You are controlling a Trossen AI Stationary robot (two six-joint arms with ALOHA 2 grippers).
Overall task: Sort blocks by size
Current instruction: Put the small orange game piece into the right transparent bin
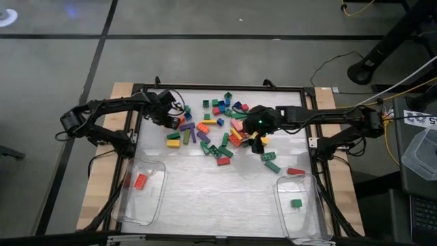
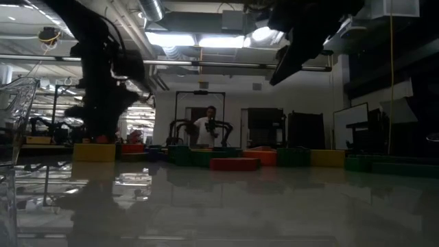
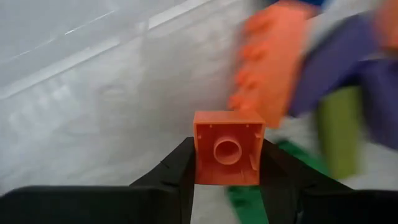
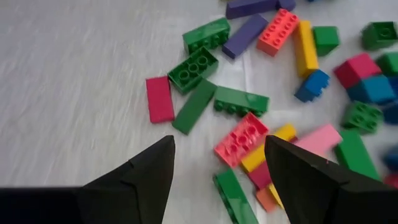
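Left gripper (image 3: 227,180) clamps small orange square block (image 3: 227,147); right gripper (image 4: 217,165) gapes wide, empty, above pink block (image 4: 241,139).

Two clear plastic tubs on the table: the one at seven o'clock (image 1: 151,198) carries one orange plastic brick (image 1: 141,181), the one at five o'clock (image 1: 307,215) one small green brick (image 1: 296,203). Dozens of mixed-colour plastic bricks (image 1: 222,130) crowd twelve o'clock, too jumbled to count exactly.
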